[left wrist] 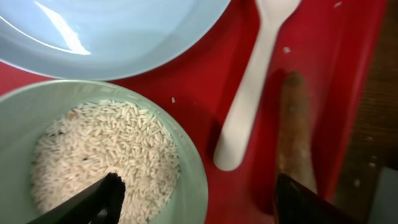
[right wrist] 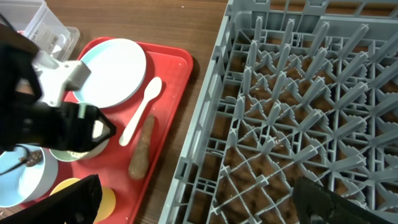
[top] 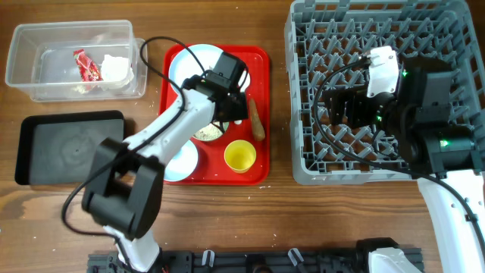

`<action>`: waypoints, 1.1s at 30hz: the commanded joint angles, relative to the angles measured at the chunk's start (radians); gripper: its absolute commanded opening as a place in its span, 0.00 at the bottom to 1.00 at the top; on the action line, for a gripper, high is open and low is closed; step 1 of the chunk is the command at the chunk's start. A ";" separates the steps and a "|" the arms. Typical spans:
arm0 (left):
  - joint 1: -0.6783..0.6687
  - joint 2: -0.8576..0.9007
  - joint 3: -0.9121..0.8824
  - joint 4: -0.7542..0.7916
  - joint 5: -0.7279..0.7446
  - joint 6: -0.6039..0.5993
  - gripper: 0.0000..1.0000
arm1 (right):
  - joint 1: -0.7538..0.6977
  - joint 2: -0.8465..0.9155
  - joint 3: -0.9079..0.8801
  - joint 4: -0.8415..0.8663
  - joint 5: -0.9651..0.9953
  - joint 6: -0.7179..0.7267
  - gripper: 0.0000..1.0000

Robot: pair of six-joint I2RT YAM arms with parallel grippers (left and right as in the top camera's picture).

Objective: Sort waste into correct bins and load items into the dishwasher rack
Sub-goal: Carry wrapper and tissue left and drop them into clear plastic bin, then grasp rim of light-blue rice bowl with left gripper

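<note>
Straddling the rim of the bowl (left wrist: 181, 149), the left gripper (left wrist: 199, 190) had its jaws well apart, one finger above the rice (left wrist: 106, 146), the other above the stick (left wrist: 295, 124). The bowl sat upright, mouth up, mid-tray (left wrist: 205, 68); being round, it had no long axis. We judged that a pinch might trap the handle of the spoon (left wrist: 249, 93), lying between the fingers, or spill rice onto the tray. Spoon and stick lay roughly along the tray's right edge. Right of the tray, the right gripper (right wrist: 202, 199) hung wide open over the rack (right wrist: 298, 93).
</note>
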 commanded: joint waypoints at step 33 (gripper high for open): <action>-0.002 0.055 0.149 -0.113 0.000 -0.002 0.04 | 0.000 0.006 0.019 -0.007 -0.021 0.008 1.00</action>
